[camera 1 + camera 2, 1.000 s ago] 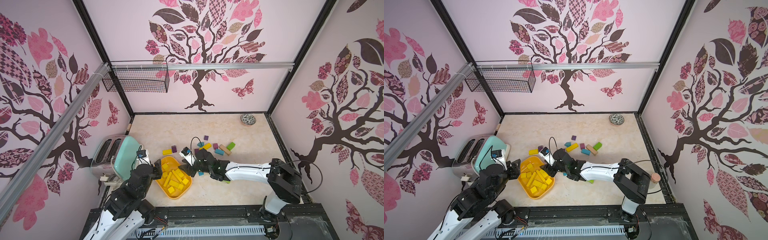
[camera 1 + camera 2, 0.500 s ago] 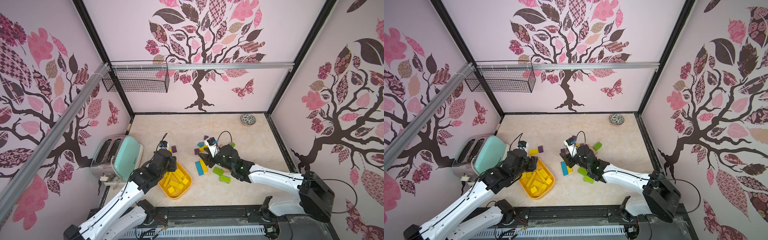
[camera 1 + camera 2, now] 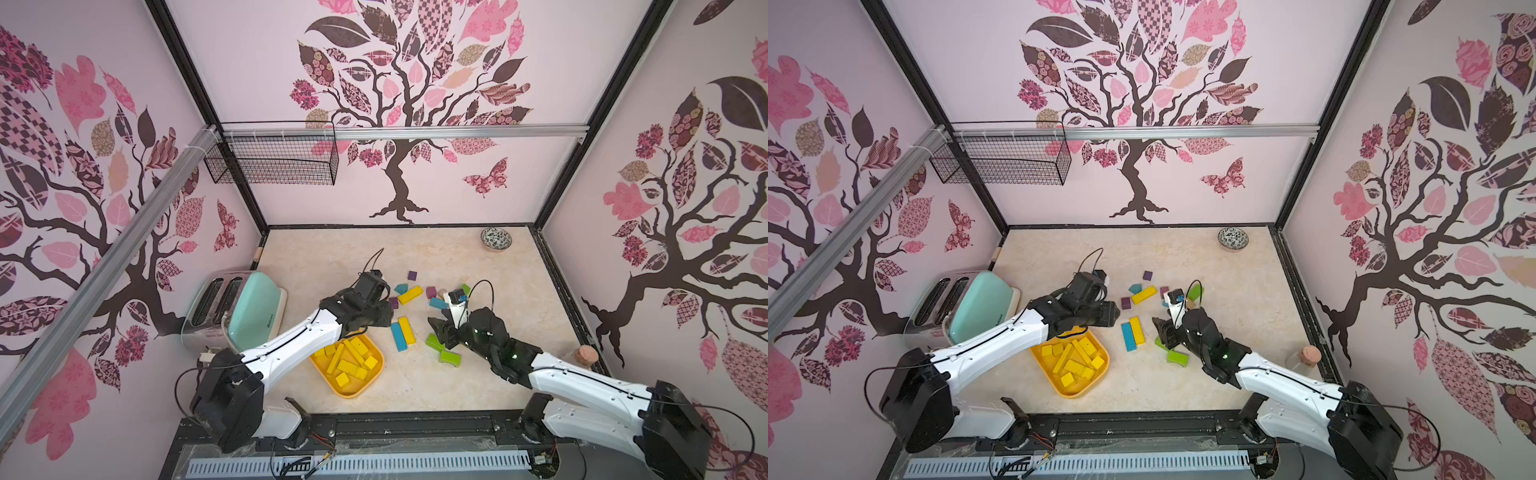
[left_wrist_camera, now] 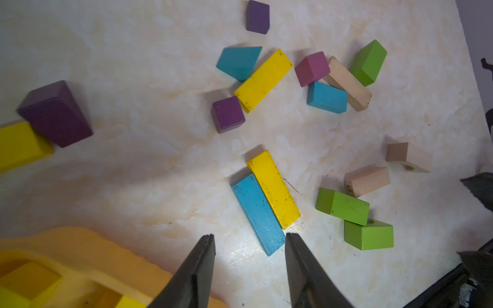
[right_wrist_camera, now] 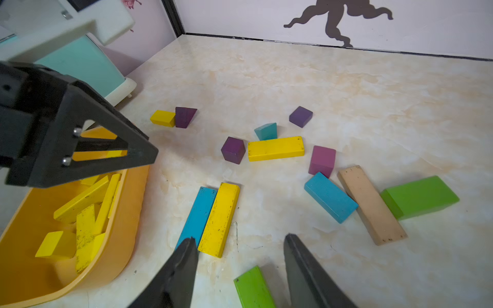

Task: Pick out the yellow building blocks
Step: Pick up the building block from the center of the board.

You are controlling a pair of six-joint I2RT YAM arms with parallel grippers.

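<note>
Yellow building blocks (image 5: 219,218) outside the tray (image 5: 120,226) number three.

"69" on pale wood blk (image 4: 366,181); brand txt on teal toaster (image 3: 253,307) too small, illegible

The left arm (image 3: 291,347) and the right arm (image 3: 582,380) match: glossy white link shells joined by bulky matte-black joint housings. Thin black cables (image 3: 493,291) trace the shells and arc in loose loops off the shoulders and wrists. A green light (image 3: 515,356) glows on the right arm's black forearm housing. A white camera mount (image 5: 88,21) caps the left wrist. The left gripper (image 4: 249,236) and right gripper (image 5: 240,237) have matte-black jaws tapering to narrow wedges. The left one's side is a hollow triangle with two silver screw heads (image 5: 77,131).
</note>
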